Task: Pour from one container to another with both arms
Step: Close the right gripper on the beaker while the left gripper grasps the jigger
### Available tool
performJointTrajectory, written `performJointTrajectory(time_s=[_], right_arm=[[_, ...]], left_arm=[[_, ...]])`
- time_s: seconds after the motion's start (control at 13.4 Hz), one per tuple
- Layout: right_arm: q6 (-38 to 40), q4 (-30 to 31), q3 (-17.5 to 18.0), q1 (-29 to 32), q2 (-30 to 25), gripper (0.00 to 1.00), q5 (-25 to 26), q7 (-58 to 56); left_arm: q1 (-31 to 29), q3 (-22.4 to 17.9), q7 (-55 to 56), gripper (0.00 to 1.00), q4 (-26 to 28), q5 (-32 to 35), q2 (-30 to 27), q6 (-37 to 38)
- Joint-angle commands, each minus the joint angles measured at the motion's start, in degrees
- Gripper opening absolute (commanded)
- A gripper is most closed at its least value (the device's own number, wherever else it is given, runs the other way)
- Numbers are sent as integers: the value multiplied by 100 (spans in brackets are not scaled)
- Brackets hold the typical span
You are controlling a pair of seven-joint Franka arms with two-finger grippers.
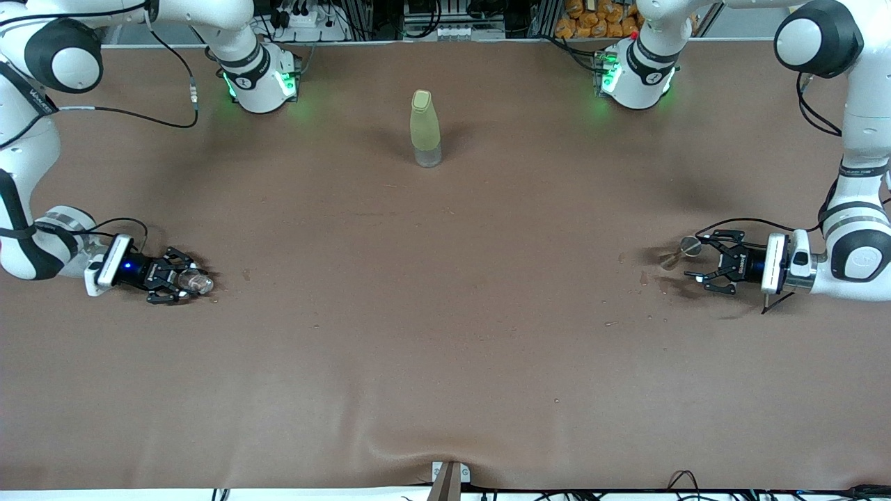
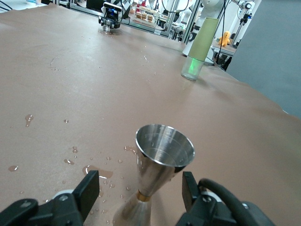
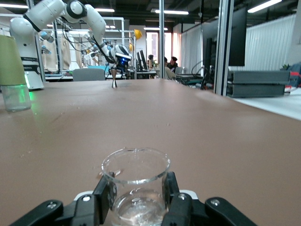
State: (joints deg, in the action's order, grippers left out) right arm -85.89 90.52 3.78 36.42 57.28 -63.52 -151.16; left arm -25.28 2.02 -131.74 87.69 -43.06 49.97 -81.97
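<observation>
Right gripper [image 1: 197, 281] pinches the glass beaker [image 3: 136, 184] at its end of the table [image 1: 445, 334]; left gripper [image 1: 696, 266] sits spread, 2 fingers [image 2: 91, 188] flanking the upright steel jigger [image 2: 160, 162], not touching. Bottle [image 1: 425, 128] stands mid-table near the bases.

The counter [image 1: 445, 334] is plain brown. The bottle [image 1: 425, 128] is pale yellow-green with a clear base. The jigger [image 2: 160, 162] is shiny silver with a brass-coloured waist. The beaker [image 3: 135, 181] is clear glass. Both pincers are black.
</observation>
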Motion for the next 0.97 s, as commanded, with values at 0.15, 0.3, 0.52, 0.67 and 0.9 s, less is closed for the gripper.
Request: performJointTrajectory(time_s=[0.15,0.3,0.52,0.67,0.9], right_arm=[[108,-60,183,-197,-419,14,-108,490],[90,-78,455,-188,-437,12,-108,910],[55,-410,789,-223,-630,12,-108,1674],[64,-509,1140,-197,-796,12,-99,2080],[64,-447,1370,-188,-1016,10,-126,2090]], left_arm=[[15,-17,-194,80,99,-194,30,-82],[50,-17,-194,74,160,-290,48,-91],[50,-17,-185,71,204,-326,83,-126],[50,-17,-185,68,230,-344,118,-126],[50,-17,-185,55,222,-361,118,-144]])
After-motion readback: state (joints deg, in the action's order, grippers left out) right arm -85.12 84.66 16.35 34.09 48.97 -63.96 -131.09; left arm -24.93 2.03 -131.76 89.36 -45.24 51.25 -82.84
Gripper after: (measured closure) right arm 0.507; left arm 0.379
